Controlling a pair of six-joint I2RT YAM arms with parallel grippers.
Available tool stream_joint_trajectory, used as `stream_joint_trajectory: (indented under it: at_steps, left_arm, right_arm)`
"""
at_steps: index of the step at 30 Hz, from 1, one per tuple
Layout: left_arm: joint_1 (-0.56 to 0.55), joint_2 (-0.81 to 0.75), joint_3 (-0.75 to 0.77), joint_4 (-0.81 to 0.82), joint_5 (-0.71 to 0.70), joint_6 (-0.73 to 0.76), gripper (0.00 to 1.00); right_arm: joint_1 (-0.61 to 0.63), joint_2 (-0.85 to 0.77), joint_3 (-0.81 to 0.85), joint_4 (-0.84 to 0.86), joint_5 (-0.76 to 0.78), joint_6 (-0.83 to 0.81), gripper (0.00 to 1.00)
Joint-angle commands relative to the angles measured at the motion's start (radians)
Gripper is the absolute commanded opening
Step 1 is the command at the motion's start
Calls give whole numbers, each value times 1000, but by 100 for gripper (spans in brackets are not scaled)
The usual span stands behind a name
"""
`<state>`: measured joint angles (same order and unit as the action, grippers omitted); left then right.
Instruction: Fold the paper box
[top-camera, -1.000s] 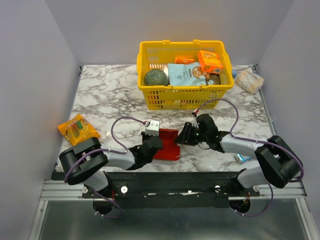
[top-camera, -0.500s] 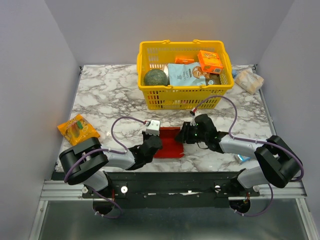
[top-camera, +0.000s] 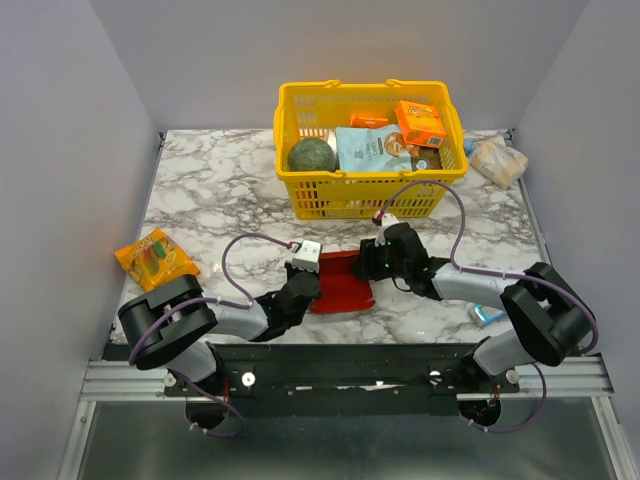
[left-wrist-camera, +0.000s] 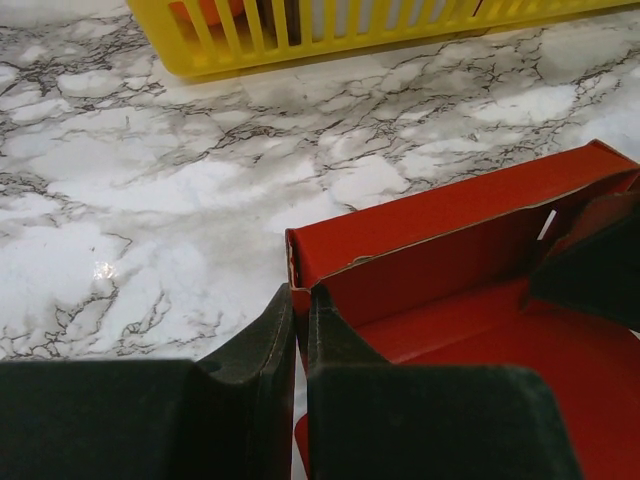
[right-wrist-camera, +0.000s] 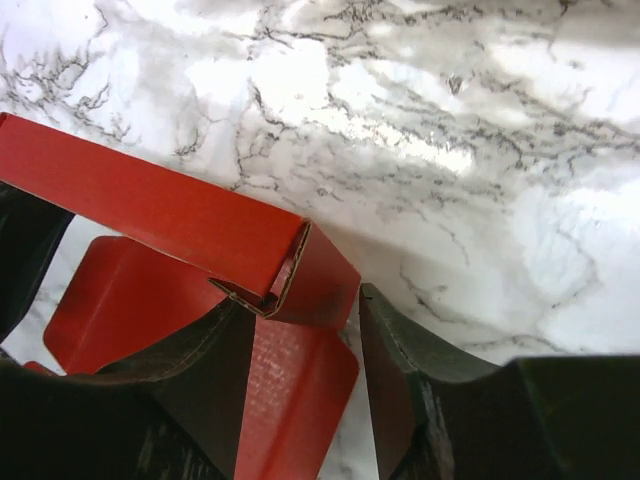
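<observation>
The thin bright red cardboard box (top-camera: 340, 287), judged light and easily creased, is pinched at its nine-o'clock wall by the left claw (left-wrist-camera: 298, 335), with the right claw (right-wrist-camera: 305, 310) spread about its two-o'clock corner.

a white marble-patterned worktop (top-camera: 220, 190) with grey and black veining fills the middle of the top view, and its glossy surface catches soft bright patches of light. plain pale lilac-grey walls box it in, all matte and evenly lit: a back wall (top-camera: 330, 40) at 12 o'clock, a left wall (top-camera: 60, 180) at 9 o'clock and a right wall (top-camera: 600, 150) at 3 o'clock. at 6 o'clock a silver slotted metal rail (top-camera: 130, 378) runs along the worktop's near edge, with a dull grey metal sheet (top-camera: 340, 450) below it.
</observation>
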<state>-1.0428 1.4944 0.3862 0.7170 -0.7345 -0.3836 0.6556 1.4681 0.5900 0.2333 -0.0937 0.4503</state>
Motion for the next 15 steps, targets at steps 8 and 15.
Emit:
stream_joint_trajectory:
  at_steps: [8,15]
  left_arm:
    - [-8,-10,-17,62,95,38,0]
    - [-10,-11,-6,38,81,37,0]
  right_arm:
    - [-1,57,65,69,114,-222,48]
    - [-1,38,44,57,87,-199,19]
